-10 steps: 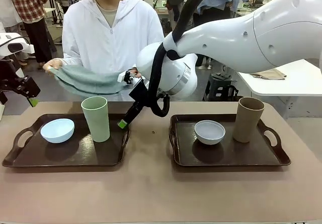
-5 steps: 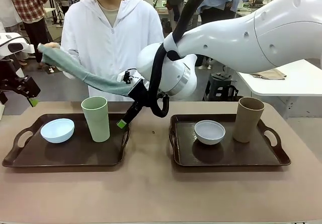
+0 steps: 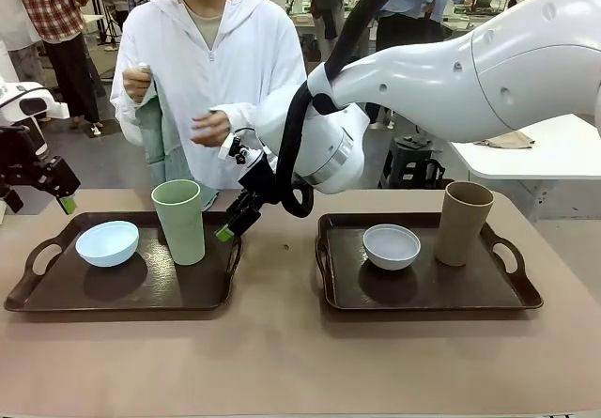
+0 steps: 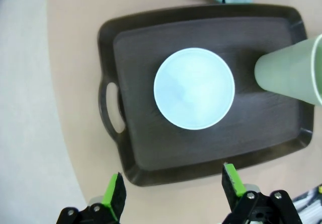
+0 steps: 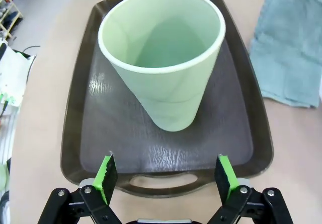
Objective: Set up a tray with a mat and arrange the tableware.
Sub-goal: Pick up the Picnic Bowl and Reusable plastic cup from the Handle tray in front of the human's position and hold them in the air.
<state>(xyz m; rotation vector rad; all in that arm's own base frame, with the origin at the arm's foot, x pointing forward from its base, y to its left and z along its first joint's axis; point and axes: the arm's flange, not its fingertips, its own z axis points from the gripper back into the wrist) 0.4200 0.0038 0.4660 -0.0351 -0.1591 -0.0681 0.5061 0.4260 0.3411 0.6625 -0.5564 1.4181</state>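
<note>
Two grained trays sit on the desk (image 3: 282,362): the left-end tray (image 3: 122,291) carries one matte pale blue bowl (image 3: 107,243) and tapered green cup (image 3: 178,221), the right-end tray (image 3: 427,291) one white bowl (image 3: 392,246) and tan cup (image 3: 464,223). One teal mat (image 3: 164,146) hangs from a person's hand (image 3: 137,82). My left gripper (image 4: 172,181) and right gripper (image 5: 165,172) gape wide, empty.

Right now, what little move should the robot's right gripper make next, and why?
Probably ease the open right gripper forward around the pale green cup. The cup stands upright on the dark tray, straight ahead of it, and the teal mat, held in the person's hand, isn't laid on the tray yet.
</note>
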